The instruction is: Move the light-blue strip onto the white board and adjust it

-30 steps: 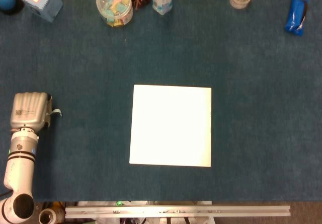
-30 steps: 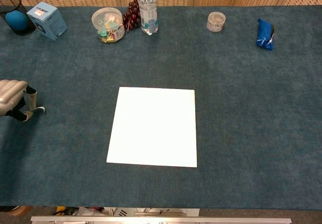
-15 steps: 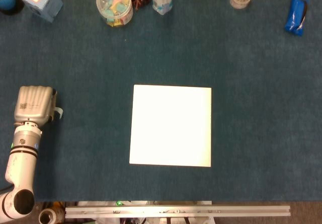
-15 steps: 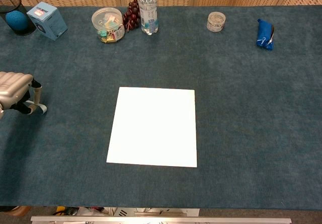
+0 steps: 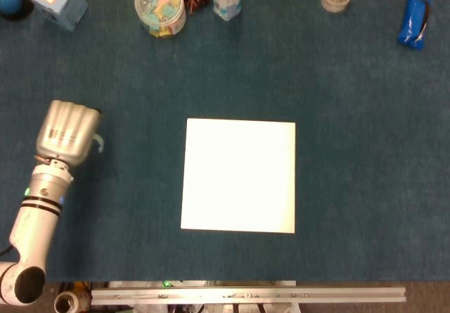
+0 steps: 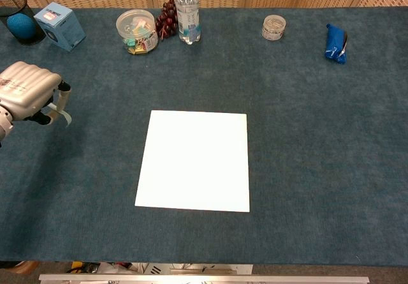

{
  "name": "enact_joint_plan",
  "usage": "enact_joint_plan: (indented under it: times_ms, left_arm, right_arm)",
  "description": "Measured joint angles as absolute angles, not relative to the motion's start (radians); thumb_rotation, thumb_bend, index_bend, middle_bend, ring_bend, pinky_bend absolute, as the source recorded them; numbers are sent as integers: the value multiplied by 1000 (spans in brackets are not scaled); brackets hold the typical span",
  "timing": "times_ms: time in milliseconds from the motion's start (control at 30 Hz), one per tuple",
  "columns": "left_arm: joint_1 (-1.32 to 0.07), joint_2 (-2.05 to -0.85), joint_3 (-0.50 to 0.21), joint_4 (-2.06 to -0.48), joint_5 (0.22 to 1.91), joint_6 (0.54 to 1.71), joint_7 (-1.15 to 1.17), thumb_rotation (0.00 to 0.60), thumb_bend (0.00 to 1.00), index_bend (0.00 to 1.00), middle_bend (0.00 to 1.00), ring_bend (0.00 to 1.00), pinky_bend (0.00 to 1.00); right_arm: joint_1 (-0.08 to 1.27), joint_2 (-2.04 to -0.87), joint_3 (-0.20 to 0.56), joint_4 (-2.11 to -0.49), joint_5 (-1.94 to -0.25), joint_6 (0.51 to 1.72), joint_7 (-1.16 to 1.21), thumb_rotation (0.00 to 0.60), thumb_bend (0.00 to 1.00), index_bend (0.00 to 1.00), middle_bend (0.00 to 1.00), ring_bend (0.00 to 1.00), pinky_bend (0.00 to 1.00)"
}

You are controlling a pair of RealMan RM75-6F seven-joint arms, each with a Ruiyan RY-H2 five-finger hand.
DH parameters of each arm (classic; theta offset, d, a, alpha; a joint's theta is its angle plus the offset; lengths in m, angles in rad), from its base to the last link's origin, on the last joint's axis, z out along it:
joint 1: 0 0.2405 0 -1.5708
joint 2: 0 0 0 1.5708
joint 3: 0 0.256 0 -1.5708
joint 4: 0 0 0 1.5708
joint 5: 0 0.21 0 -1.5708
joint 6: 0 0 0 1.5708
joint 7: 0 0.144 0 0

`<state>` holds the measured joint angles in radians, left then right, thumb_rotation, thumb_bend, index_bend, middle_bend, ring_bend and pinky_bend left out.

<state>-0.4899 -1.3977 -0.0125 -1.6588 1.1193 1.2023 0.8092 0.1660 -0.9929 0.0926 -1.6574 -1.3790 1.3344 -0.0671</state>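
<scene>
The left robot hand [image 6: 29, 96] pinches the thin light-blue strip [image 6: 62, 113], which dangles above the dark-teal carpeted bench [image 5: 351, 158], well left of the square white board [image 5: 239, 175]. The limp strip could slip from so small a pinch, or land curled or crooked. The right robot hand is out of sight. The pale-blue box [image 5: 56, 0] carries print too small to read.
</scene>
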Motion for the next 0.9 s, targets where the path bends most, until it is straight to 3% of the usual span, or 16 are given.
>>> enact_joint_plan:
  times_ms: [433, 900]
  left_arm:
    - [-566, -1474, 30, -1666, 1355, 1183, 905, 600, 338, 594, 994, 1000, 1000]
    - [-646, -1616, 53, -1573, 1503, 1066, 904, 600, 339, 570, 989, 1000, 1000]
  right_arm:
    - [175, -994, 95, -1668, -1374, 1324, -86, 600, 93, 454, 625, 574, 572]
    - [175, -989, 95, -1676, -1370, 1322, -88, 600, 93, 454, 626, 575, 572]
